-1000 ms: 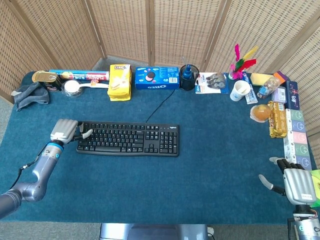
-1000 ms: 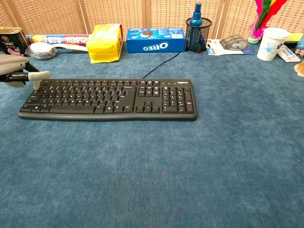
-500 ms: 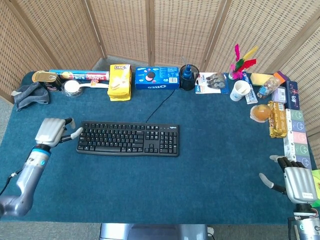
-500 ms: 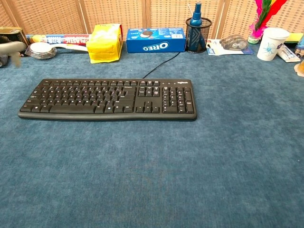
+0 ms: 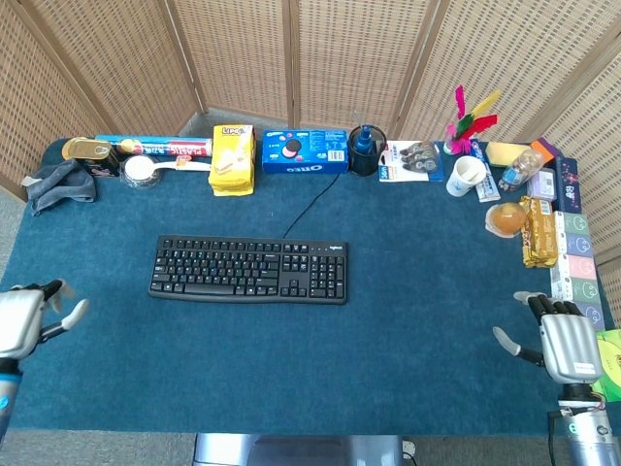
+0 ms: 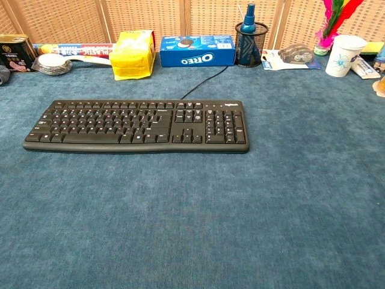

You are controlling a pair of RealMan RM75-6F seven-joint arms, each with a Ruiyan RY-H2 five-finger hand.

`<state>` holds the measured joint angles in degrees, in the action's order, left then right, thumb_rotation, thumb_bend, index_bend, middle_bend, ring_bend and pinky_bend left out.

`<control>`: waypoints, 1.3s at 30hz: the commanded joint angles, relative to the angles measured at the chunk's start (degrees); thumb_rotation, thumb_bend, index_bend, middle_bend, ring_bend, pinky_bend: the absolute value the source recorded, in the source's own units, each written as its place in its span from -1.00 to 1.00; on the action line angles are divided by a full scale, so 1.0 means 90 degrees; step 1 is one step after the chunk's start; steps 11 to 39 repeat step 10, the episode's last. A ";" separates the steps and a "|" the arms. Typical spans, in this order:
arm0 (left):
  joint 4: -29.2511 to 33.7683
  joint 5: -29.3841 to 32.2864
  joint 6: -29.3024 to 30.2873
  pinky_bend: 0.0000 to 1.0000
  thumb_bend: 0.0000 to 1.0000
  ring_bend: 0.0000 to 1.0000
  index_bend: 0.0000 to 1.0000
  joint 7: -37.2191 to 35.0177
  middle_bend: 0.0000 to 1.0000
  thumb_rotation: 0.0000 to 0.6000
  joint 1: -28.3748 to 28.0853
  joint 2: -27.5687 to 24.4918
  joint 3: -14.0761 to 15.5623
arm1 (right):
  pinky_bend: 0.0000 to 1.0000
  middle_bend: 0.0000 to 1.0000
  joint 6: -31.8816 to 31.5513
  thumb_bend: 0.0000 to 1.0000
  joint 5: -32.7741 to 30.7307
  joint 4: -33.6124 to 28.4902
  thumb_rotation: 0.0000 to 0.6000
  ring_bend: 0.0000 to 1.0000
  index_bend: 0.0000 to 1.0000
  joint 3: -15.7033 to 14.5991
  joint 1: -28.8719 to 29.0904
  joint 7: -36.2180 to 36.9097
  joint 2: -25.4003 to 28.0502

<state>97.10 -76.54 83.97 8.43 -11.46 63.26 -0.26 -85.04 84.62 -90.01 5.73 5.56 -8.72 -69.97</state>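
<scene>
A black keyboard (image 5: 248, 269) (image 6: 137, 125) lies flat on the blue table cloth (image 5: 408, 320), its cable running back toward the Oreo box (image 5: 304, 151). My left hand (image 5: 21, 321) hovers at the table's near left corner, well clear of the keyboard, fingers apart and holding nothing. My right hand (image 5: 564, 348) is at the near right edge, fingers spread and empty, close to the row of packets. Neither hand shows in the chest view.
Along the back stand a tin (image 5: 89, 153), a plastic-wrap box (image 5: 165, 146), a yellow packet (image 5: 233, 158), a mesh pen cup (image 5: 367, 149) and a paper cup (image 5: 467, 175). A grey cloth (image 5: 60, 184) lies back left. Snacks and boxes (image 5: 568, 248) line the right edge.
My left hand has drawn back from the keyboard's left end to the table's near left corner and left the chest view. My right hand has shifted slightly forward.
</scene>
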 commanded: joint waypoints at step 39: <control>0.0400 -0.0861 0.1015 -0.14 -0.63 -0.05 -0.05 0.0313 0.10 -1.00 0.0715 -0.0138 0.0191 | -0.29 -0.24 -0.0044 -0.45 -0.0036 0.0051 -1.00 -0.22 -0.42 0.0017 0.0007 -0.0011 -0.0085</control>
